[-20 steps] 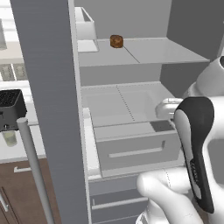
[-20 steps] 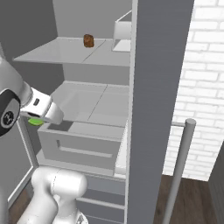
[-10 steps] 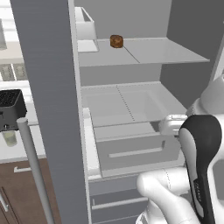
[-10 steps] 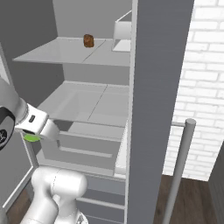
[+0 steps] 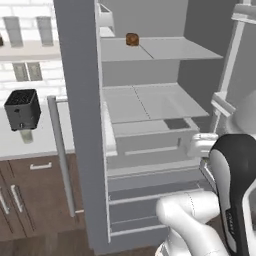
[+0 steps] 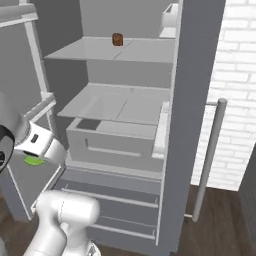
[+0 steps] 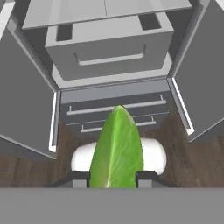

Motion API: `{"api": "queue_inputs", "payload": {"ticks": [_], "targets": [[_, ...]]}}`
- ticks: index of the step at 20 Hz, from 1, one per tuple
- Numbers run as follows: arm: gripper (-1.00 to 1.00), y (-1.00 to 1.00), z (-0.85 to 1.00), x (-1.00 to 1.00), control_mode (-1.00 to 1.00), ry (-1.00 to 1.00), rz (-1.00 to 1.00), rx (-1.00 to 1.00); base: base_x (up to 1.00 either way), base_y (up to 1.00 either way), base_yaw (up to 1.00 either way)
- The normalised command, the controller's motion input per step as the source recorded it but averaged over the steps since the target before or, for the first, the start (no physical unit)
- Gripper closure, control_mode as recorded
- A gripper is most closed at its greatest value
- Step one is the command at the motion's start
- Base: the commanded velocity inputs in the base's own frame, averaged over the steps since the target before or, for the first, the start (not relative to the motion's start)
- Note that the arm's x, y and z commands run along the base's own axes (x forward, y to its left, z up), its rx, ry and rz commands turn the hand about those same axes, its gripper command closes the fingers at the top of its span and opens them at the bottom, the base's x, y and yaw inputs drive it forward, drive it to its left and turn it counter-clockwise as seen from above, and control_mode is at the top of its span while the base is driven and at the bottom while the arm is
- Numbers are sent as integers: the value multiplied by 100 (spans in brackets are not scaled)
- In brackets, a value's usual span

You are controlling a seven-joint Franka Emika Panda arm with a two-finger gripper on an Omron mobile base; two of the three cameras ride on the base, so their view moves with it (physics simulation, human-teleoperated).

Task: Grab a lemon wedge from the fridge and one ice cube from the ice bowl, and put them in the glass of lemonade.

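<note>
The fridge (image 5: pixel 79 100) (image 6: pixel 196 75) stands with both doors swung open. My gripper (image 7: pixel 114 177) (image 6: pixel 34 159) is shut on the lemon wedge (image 7: pixel 117 144) (image 6: pixel 34 160), a pointed yellow-green piece held low in front of the fridge's lower drawers, outside the cabinet. Its dark fingertips (image 7: pixel 78 178) press the wedge from both sides. A small glass of pale lemonade (image 5: pixel 26 136) stands on the counter just in front of the black toaster (image 5: pixel 22 109). The ice bowl and ice cube are out of view.
A grey fridge drawer (image 5: pixel 150 142) (image 6: pixel 115 142) is pulled out under the middle shelf. A small brown item (image 5: pixel 132 39) (image 6: pixel 117 39) sits on the top shelf. The open doors (image 7: pixel 26 113) (image 7: pixel 203 87) flank the hand. A door's long handle (image 6: pixel 207 155) stands at the right.
The hand has drawn back and down out of the fridge with the wedge still in its grip. Both base views have shifted a little, so the base has moved.
</note>
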Motion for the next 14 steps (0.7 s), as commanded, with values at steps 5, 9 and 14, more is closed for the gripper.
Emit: {"api": "queue_inputs", "payload": {"ticks": [5,9,14], "targets": [[100,0,0,0,100,0,0,0,-60,94,43],[100,0,0,0,100,0,0,0,-33,100,57],[100,0,0,0,100,0,0,0,7,100,26]]}}
